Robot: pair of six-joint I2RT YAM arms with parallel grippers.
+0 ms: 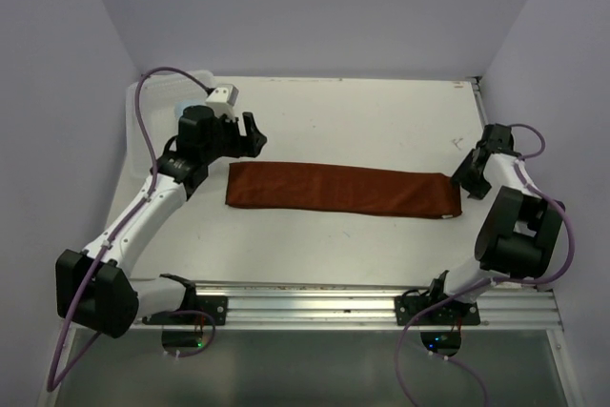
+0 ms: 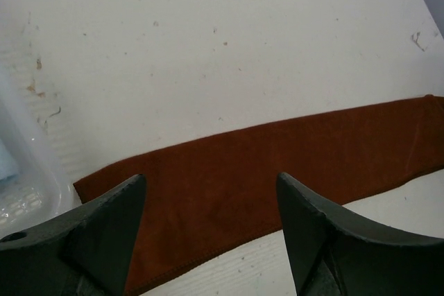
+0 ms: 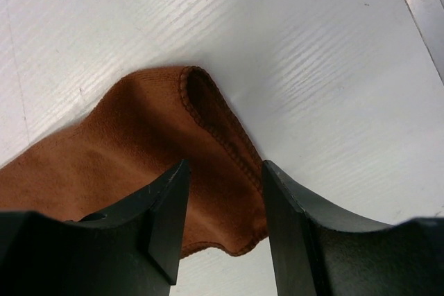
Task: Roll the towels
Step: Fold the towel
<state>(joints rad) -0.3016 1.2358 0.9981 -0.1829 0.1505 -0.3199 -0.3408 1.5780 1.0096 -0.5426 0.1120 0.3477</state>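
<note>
A rust-brown towel [image 1: 343, 189] lies flat on the white table as a long folded strip running left to right. My left gripper [image 1: 250, 135] is open and hovers high above and behind the towel's left end. In the left wrist view its fingers stand wide apart over the towel [image 2: 277, 164], and the gripper [image 2: 209, 178] holds nothing. My right gripper [image 1: 469, 176] is at the towel's right end. In the right wrist view the gripper [image 3: 225, 168] is open and its jaws straddle the towel's [image 3: 125, 150] hemmed end, which is slightly lifted and curled.
A clear plastic bin [image 1: 167, 92] stands at the back left of the table, beside the left arm; it also shows in the left wrist view [image 2: 21, 171]. An aluminium rail [image 1: 315, 297] runs along the near edge. Walls close in on both sides.
</note>
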